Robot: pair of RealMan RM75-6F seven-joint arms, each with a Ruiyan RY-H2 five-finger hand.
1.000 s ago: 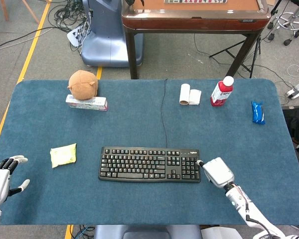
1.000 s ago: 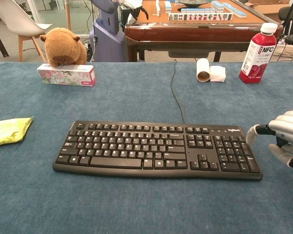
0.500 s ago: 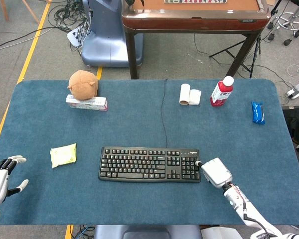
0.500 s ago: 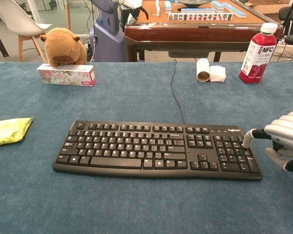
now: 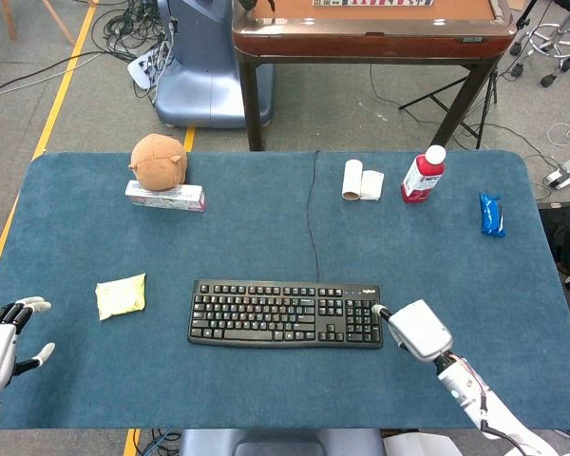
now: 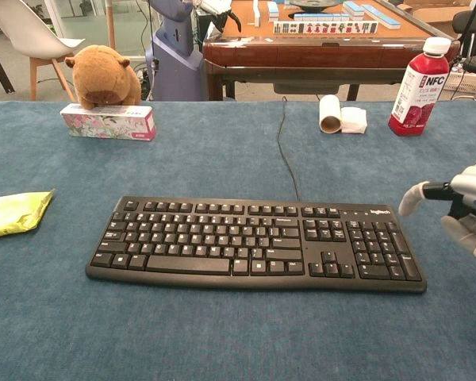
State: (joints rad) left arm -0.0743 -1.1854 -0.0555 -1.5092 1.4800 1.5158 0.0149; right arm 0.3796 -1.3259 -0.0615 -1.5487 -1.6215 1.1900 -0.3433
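Note:
A black keyboard lies at the front middle of the blue table, its cable running to the far edge. My right hand hovers just off the keyboard's right end. One finger points at that end with its tip slightly clear of the keys, the rest are curled in, and it holds nothing. My left hand shows only in the head view, at the front left corner. Its fingers are spread and empty, and the yellow packet is the nearest thing to it.
A brown plush toy sits behind a tissue box at the back left. Paper rolls, a red bottle and a blue packet stand at the back right. A wooden table stands beyond.
My right hand has drawn back to the right and risen a little, so its pointing fingertip has left the keyboard's right edge. The left hand has barely moved.

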